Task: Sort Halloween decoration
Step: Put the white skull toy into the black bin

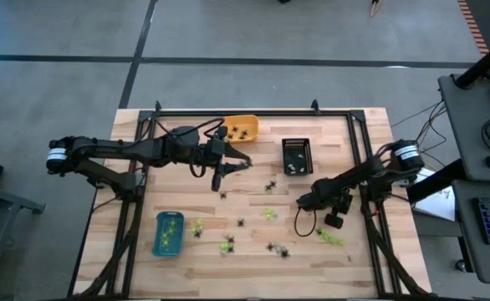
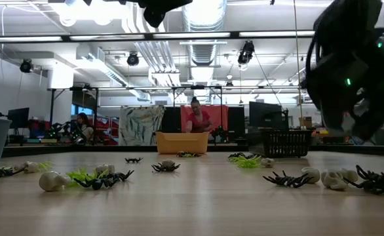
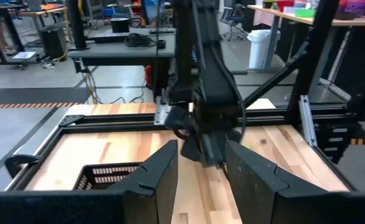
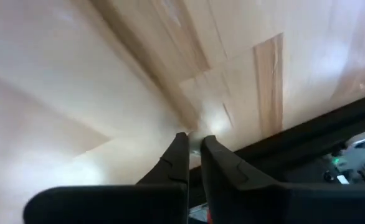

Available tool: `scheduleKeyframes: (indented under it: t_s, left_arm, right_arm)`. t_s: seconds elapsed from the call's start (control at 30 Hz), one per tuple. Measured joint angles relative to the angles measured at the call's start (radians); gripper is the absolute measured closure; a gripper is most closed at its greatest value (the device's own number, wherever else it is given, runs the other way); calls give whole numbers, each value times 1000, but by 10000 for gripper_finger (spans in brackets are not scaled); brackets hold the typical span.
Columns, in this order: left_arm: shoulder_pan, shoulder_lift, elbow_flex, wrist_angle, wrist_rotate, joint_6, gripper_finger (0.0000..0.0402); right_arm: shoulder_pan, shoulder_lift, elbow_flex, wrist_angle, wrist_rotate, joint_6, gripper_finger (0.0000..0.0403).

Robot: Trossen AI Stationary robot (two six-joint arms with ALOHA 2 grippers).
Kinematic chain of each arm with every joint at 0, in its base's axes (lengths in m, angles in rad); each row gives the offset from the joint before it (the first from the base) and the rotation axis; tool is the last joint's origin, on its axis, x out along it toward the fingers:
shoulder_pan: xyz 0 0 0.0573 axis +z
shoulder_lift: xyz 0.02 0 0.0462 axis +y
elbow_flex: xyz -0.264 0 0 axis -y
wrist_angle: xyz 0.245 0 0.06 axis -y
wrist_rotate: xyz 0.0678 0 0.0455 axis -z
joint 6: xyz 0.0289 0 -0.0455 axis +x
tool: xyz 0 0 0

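Halloween decoration (image 1: 270,213) pieces lie scattered across the worktop (image 1: 362,251): tiny, light, likely slippery, best pinched at the body. Right end effector (image 4: 195,144) is pinched together on nothing; left end effector (image 3: 201,163) hangs apart.

The high view looks straight down from far above and takes in the whole wooden table (image 1: 253,251) and the floor around it. The low view sits at table height and faces level across the table top (image 2: 192,203) into the room behind. The left wrist view looks forward, high over the table, toward the black tray (image 3: 101,176), which the high view (image 1: 297,155) also shows. The right wrist view points down, very near the wood.
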Motion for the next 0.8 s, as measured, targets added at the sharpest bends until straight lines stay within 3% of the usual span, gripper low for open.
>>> scheduleKeyframes:
  t_s: [0.17, 0.33, 0.5, 0.63, 0.8]
  left_arm:
    - [-40, -10, -1, -9, 0, 4, 284]
    - [-71, -16, -19, -15, 0, 5, 284]
    - [-83, -33, -66, 15, 0, 7, 284]
    - [-82, -45, -116, 73, -1, 7, 284]
    - [-82, -45, -151, 123, -2, 6, 284]
  right_arm:
    - [0, -188, 7, 90, 12, 102, 395]
    - [0, -399, 7, 261, 114, 203, 396]
    - [-4, -559, 7, 491, 423, 213, 396]
    - [-54, -614, 7, 561, 681, 201, 395]
    - [-190, -592, 7, 587, 790, 144, 395]
